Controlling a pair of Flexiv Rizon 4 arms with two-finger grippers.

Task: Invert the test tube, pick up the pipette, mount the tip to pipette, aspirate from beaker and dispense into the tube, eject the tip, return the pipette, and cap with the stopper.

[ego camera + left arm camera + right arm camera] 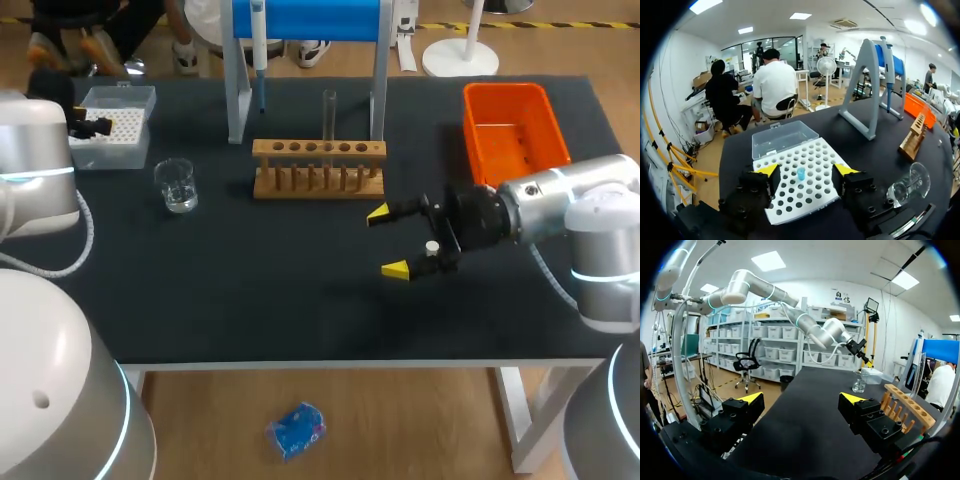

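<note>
Both claws gape empty. Left gripper [806, 171] hangs over the tip box [790, 200]; right gripper [387, 240] hovers just before the rack [318, 165] holding the upright test tube [329, 115]. Pipette [258, 50] hangs on its stand [238, 100] beyond, so pickup onward seems undone.

One wooden rack [318, 168] is standing on the worktop [250, 290], showing six holes in its top bar. One test tube [328, 115] is standing in it. One pipette [258, 50] is hanging on one stand [238, 90] behind the rack. Left of the rack one beaker [177, 185] and one tip box [122, 137] are sitting, and one blue tip [801, 173] is showing in the box. Right of the rack one orange bin [512, 130] is sitting. Two tools are hanging over the worktop, the left tool [807, 171] and the right tool [387, 240], each carrying two yellow fingertips [378, 213].
</note>
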